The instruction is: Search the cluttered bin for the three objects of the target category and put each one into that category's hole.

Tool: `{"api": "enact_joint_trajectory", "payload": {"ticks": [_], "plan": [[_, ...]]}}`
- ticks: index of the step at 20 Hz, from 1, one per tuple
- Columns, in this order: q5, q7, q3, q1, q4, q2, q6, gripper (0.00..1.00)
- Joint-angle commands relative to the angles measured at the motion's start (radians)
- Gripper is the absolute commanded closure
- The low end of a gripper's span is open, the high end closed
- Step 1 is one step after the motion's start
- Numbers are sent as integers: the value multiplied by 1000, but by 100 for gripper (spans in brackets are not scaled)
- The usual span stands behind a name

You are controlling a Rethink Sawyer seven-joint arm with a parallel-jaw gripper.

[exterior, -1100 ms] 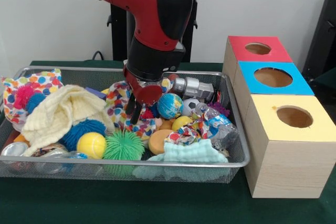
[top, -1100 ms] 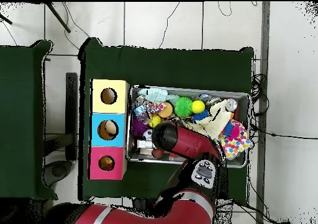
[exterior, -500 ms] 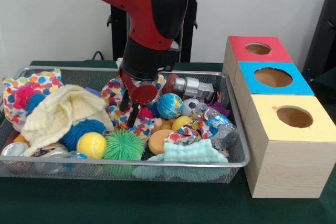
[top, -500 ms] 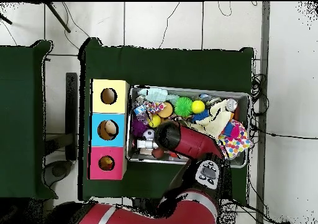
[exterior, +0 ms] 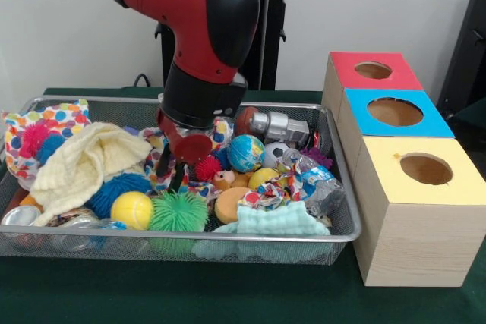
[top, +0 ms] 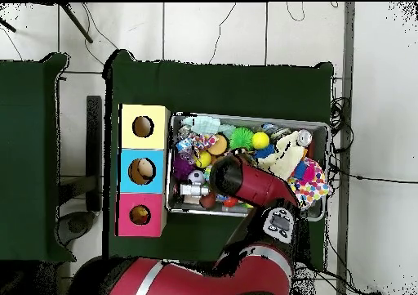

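We see the gripper (exterior: 170, 174) low inside the wire mesh bin (exterior: 343, 218), its jaws dipping into the clutter above the polka-dot cloth (exterior: 163, 163); the jaws are spread, and we can see them below the red wrist disc. Just beside them lie a red spiky ball (exterior: 207, 167) and a globe ball (exterior: 246, 152). In front sit a green spiky ball (exterior: 179, 212), a yellow tennis ball (exterior: 132, 209) and a blue spiky ball (exterior: 118, 188), close against the bin's front rim. A cream knitted cloth (exterior: 85, 158) fills the picture's left part, and a mint cloth (exterior: 279, 221) lies at the front edge. The bin is packed, with little bare mesh showing. Beside the bin stand three wooden boxes, touching in a row: red-topped box (exterior: 372, 72), blue-topped box (exterior: 393, 114), yellow-topped box (exterior: 425, 171), each hole open. From overhead, the arm (top: 245, 181) covers the bin's middle, and green desk (top: 220, 83) lies bare around it.
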Motion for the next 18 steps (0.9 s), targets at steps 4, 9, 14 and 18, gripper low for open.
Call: {"api": "enact_joint_trajectory", "payload": {"ticks": [4, 9, 14, 18], "plan": [[-21, 55, 137, -36, -1, 202, -26, 0], [-32, 35, 143, -49, -8, 198, -15, 0], [-76, -52, 200, -128, -5, 143, 64, 0], [-120, -91, 205, -145, -23, 129, 96, 0]]}}
